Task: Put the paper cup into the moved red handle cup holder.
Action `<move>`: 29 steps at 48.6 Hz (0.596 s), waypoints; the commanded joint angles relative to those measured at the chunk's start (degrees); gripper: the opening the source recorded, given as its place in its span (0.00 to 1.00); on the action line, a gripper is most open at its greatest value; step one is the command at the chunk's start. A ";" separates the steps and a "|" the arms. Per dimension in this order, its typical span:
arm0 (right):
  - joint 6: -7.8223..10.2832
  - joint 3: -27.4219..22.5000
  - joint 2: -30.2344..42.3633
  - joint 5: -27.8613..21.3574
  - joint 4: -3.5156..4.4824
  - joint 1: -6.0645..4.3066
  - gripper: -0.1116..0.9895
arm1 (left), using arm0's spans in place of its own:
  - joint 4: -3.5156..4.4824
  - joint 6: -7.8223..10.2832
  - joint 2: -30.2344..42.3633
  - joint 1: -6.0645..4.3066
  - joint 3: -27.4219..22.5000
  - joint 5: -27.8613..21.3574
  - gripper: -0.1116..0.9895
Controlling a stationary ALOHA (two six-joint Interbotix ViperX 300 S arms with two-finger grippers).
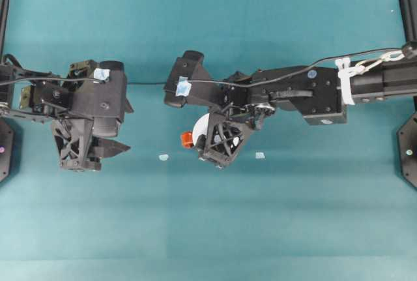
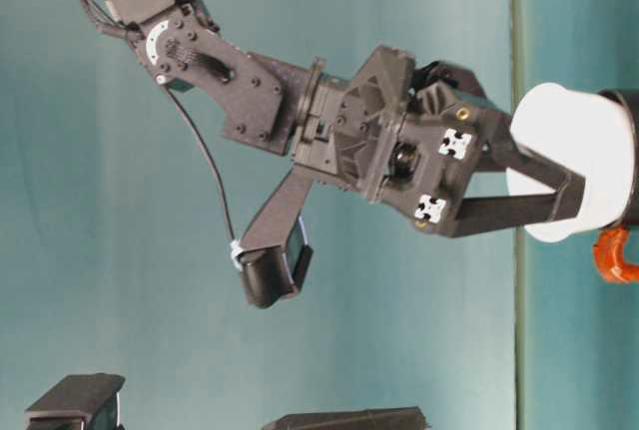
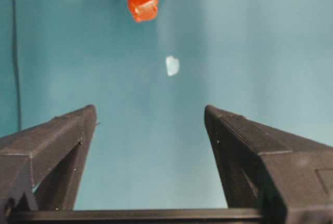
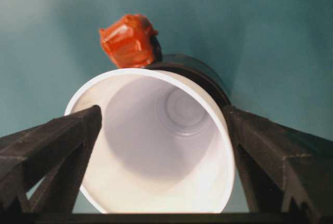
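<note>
here, right gripper (image 4: 161, 146) straddles the paper cup (image 4: 156, 146), fingers against its sides, cup seated in the red handle cup holder (image 4: 195, 73) just beyond the fingertips. left gripper (image 3: 148, 130) wide open, empty, holder well ahead.

Both matte black, bolt-studded arms (image 1: 287, 88) carry black cables, blue tape patches (image 1: 183, 87) and white zip ties (image 1: 344, 72); triangular black printed jaws.

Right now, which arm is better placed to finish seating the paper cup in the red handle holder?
The right. Its gripper already brackets the paper cup, whose base is entering the red handle cup holder. The left gripper is open, empty and off to the side.
</note>
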State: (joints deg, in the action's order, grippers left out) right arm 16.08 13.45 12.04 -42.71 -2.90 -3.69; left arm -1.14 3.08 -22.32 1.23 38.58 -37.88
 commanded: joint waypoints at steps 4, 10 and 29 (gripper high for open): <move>-0.53 -1.49 -0.70 0.09 -0.09 0.53 0.85 | -0.09 -0.09 -0.97 -0.18 -0.70 0.35 0.87; -0.18 -1.85 -0.88 0.00 -0.09 1.05 0.85 | -0.09 -0.09 -1.05 -0.09 -0.62 0.35 0.87; 0.00 -2.29 -2.02 -3.96 -0.09 2.11 0.84 | -0.09 -0.09 -1.23 -0.18 -0.53 0.35 0.87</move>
State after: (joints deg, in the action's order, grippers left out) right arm 16.08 12.22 11.78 -45.97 -2.90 -1.85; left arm -1.14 3.08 -22.76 1.14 38.67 -37.88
